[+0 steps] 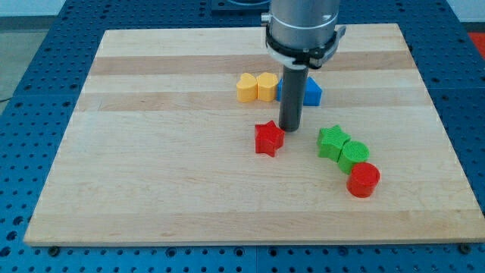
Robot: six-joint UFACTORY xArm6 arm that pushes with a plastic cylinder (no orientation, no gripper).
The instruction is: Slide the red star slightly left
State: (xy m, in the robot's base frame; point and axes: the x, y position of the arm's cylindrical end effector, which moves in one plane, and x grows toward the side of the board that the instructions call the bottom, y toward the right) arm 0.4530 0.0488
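The red star (268, 139) lies near the middle of the wooden board (151, 152). My tip (290, 129) stands just to the star's upper right, close to it or touching it; I cannot tell which. The dark rod rises from the tip to the arm's grey body at the view's top.
A yellow heart (246, 88) and a yellow hexagon (267, 86) sit side by side above the star. Blue blocks (311, 92) lie partly hidden behind the rod. A green star (332, 142), a green round block (353, 155) and a red cylinder (364, 180) run in a chain at the right.
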